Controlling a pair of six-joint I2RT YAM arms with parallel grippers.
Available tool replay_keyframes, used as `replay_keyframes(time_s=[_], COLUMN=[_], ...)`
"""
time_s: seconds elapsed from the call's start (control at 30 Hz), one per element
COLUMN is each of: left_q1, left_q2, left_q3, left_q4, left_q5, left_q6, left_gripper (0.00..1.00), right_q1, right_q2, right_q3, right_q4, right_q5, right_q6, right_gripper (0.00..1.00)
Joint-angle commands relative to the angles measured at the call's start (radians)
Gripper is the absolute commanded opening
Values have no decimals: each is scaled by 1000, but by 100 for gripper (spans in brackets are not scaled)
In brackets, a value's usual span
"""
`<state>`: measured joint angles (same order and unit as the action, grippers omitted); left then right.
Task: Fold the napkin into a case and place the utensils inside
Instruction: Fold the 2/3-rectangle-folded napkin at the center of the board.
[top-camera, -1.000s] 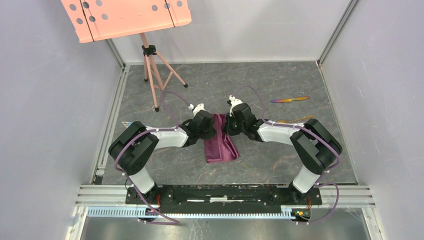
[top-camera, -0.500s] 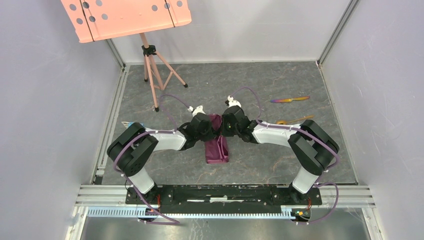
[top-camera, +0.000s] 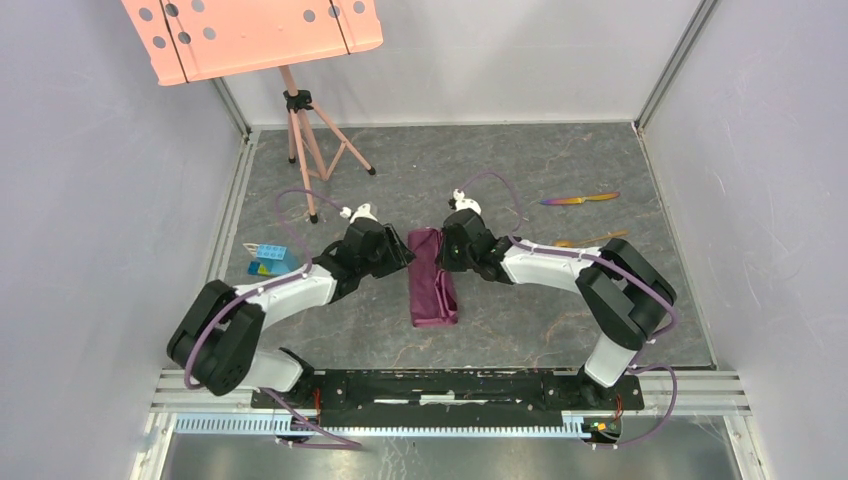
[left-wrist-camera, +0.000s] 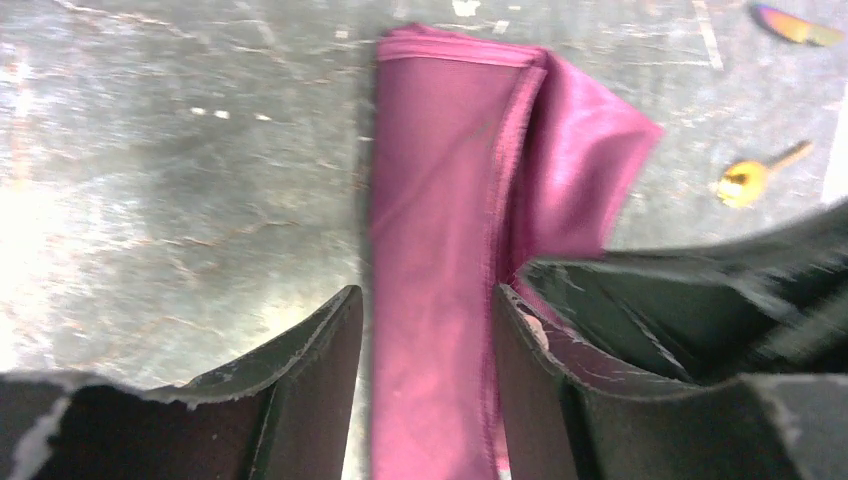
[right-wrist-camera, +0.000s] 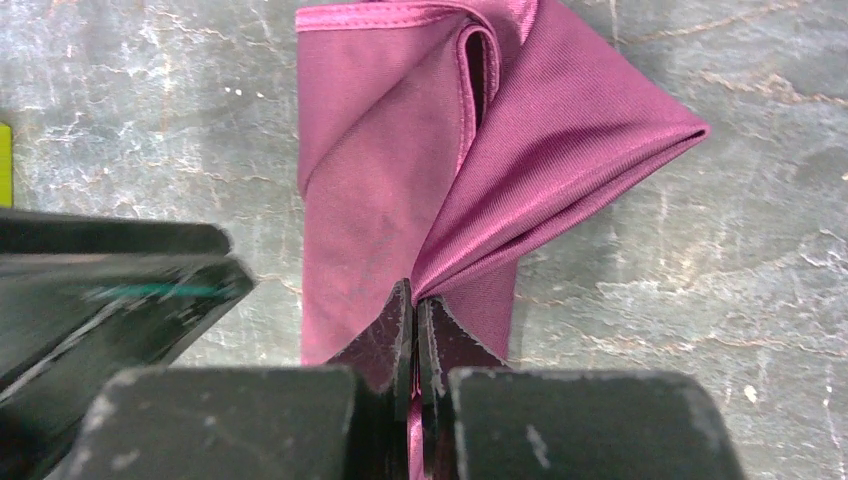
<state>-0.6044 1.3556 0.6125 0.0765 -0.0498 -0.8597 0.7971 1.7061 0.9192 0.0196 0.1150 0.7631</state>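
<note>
The plum-purple napkin (top-camera: 432, 285) lies mid-table as a narrow oblong strip running front to back. My right gripper (right-wrist-camera: 413, 295) is shut on a raised fold of the napkin (right-wrist-camera: 390, 190) at its right side, so the flap stands up in a loose triangle. My left gripper (left-wrist-camera: 425, 300) is open, its fingers apart over the napkin's (left-wrist-camera: 435, 230) left strip and holding nothing. In the top view it (top-camera: 403, 256) sits just left of the cloth and the right gripper (top-camera: 447, 256) just right of it. The iridescent knife (top-camera: 580, 199) and gold spoon (top-camera: 590, 240) lie at the right.
A small blue-and-yellow block (top-camera: 268, 259) sits at the left of the table. A pink tripod stand (top-camera: 303, 140) with a perforated board stands at the back left. Grey walls enclose the table on three sides.
My left gripper has opened, let go of the napkin and drawn back to the left. The right gripper has carried its fold leftward, narrowing the cloth into a strip.
</note>
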Motion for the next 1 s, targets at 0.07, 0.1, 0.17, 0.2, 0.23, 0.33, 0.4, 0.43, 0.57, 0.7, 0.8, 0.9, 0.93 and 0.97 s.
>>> replay_keyframes(time_s=[0.07, 0.1, 0.17, 0.2, 0.23, 0.33, 0.4, 0.43, 0.57, 0.7, 0.8, 0.9, 0.93, 0.97], left_q1=[44, 45, 44, 45, 45, 44, 43, 44, 44, 44, 44, 44, 44, 45], left_q2=[150, 174, 212, 227, 241, 266, 279, 284, 283, 288, 282, 267, 262, 256], left_q3=[14, 16, 25, 24, 21, 17, 13, 12, -2, -4, -9, -15, -17, -21], left_q4=[48, 67, 78, 92, 103, 114, 122, 123, 129, 131, 131, 128, 126, 125], left_q5=[123, 126, 125, 127, 127, 116, 115, 115, 116, 121, 122, 118, 117, 116], left_q6=[82, 81, 82, 80, 80, 79, 77, 77, 79, 83, 89, 99, 102, 105], left_gripper=[49, 46, 41, 36, 31, 20, 14, 13, 11, 9, 8, 8, 8, 8], right_q1=[38, 43, 50, 53, 57, 72, 82, 88, 101, 115, 117, 117, 117, 117], right_q2=[36, 39, 45, 51, 58, 77, 88, 93, 121, 156, 176, 196, 203, 206], right_q3=[120, 123, 130, 140, 148, 175, 187, 193, 221, 260, 261, 262, 265, 266], right_q4=[-70, -70, -71, -78, -88, -109, -110, -113, -112, -117, -103, -89, -89, -91], right_q5=[54, 57, 59, 64, 67, 83, 89, 93, 108, 117, 120, 125, 128, 131], right_q6=[10, 14, 18, 19, 18, 23, 34, 43, 66, 88, 112, 117, 117, 122], right_gripper=[0, 0, 0, 0, 0, 0, 0, 0, 0, 0, 0, 0, 0, 0])
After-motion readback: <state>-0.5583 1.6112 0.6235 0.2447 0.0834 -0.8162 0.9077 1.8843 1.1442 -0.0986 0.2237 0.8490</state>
